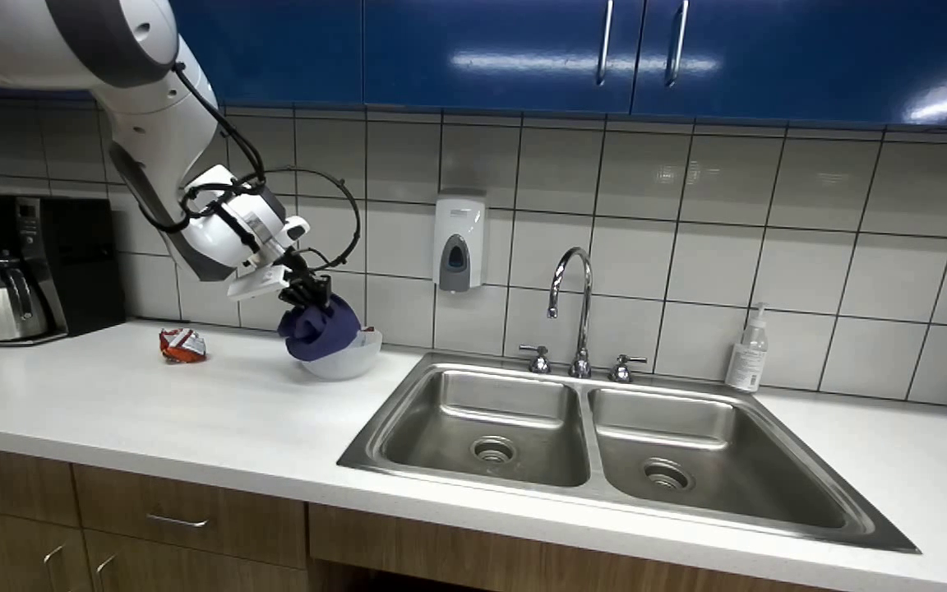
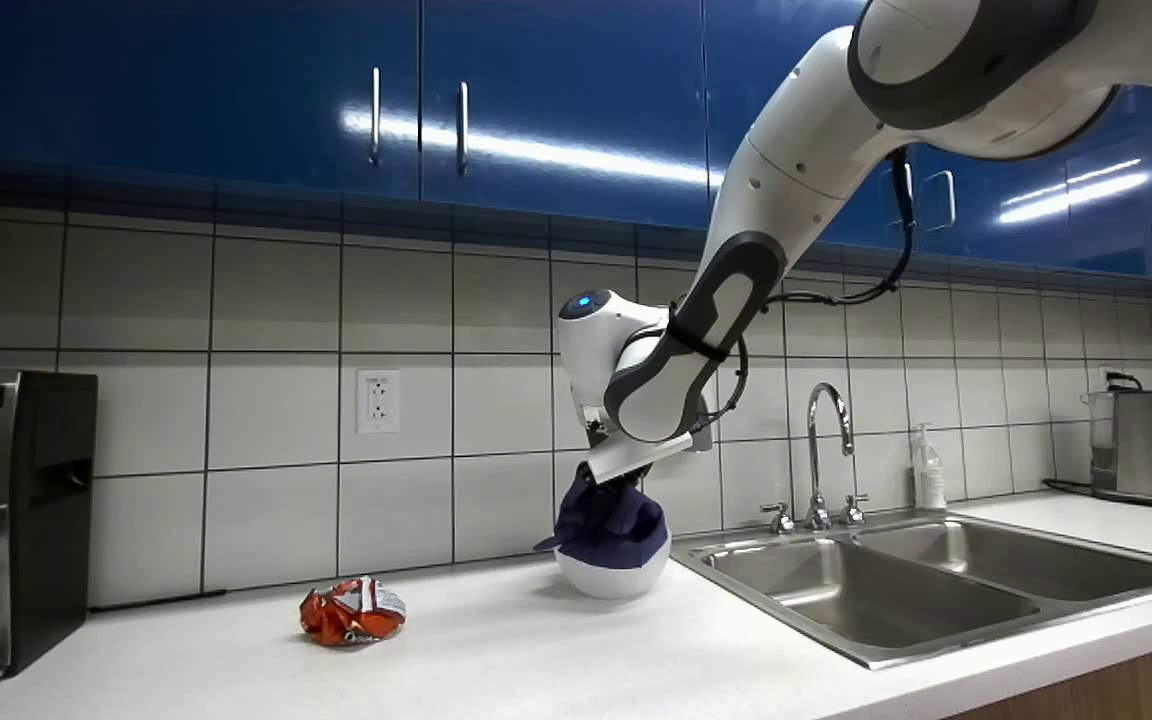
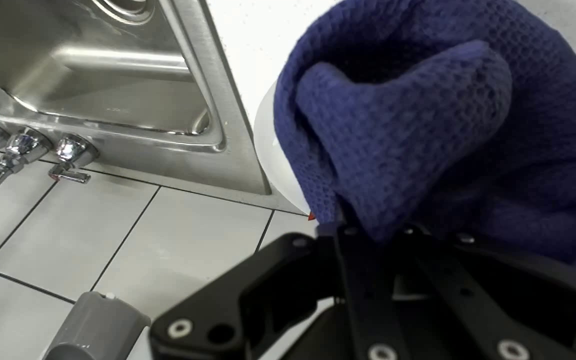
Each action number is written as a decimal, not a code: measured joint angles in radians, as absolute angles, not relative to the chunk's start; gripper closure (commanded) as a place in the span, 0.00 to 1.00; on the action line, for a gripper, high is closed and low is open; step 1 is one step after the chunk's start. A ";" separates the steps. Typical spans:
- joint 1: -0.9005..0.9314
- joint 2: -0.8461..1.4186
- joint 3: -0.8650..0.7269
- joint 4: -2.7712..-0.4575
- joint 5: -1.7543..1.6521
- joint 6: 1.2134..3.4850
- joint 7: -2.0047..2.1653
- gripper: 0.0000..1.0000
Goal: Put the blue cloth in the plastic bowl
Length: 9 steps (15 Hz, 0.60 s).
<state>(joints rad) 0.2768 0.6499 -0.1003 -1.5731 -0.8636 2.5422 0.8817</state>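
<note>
I have the fingers [image 1: 309, 290] clamped on the blue cloth [image 1: 323, 330], bunched above the plastic bowl [image 1: 350, 363] toward ten o'clock in an exterior view; I judge it is held there so letting go drops it inside.

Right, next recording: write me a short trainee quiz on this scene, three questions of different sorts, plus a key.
1. Choose one. What are the jaws holding? A: a jug. B: the cloth. C: a soap bottle.
2. True or false: the bowl stands inside the sink.
3. Short answer: in both exterior views, what crumpled thing lies between the black coffee maker and the bowl?

Key: 1, B. 2, false; the bowl stands on the counter. 3, an orange and silver wrapper.
</note>
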 measured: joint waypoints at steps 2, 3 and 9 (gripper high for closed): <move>0.278 0.682 -0.114 -1.548 -0.864 2.542 0.887 0.98; 0.279 0.699 -0.121 -1.535 -0.864 2.542 0.893 0.98; 0.284 0.777 -0.135 -1.461 -0.859 2.542 0.907 0.98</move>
